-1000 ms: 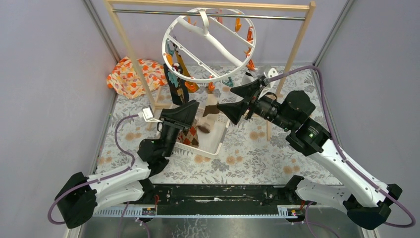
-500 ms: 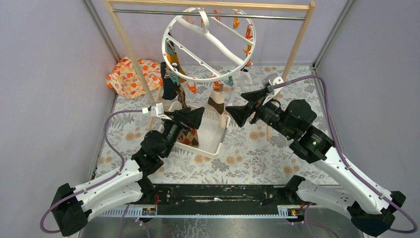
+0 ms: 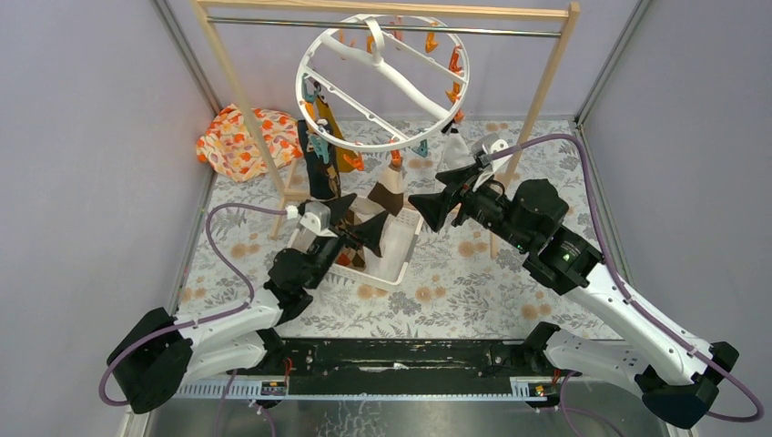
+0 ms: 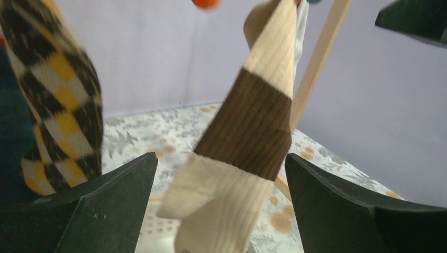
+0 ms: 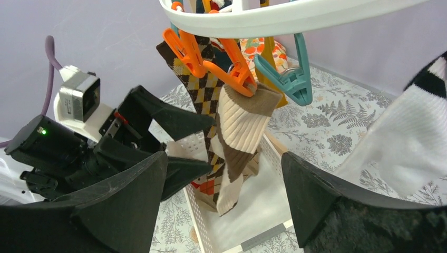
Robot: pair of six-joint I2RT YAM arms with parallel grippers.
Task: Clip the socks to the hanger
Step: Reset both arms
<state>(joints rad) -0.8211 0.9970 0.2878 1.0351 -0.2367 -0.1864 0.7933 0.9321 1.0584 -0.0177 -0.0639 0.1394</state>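
Beneath the hanger, beige-brown sock on orange clip

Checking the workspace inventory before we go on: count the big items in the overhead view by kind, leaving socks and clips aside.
Black-and-white robot arms: 2
White round plastic ring hanger: 1
White slotted plastic basket: 1
Light wooden rail frame: 1
Orange-flowered cloth bundle: 1
Total: 6

Left gripper gap: beige-brown sock hangs within.
Ahead of right gripper: hanger ring, orange clip, same sock, left gripper beyond.
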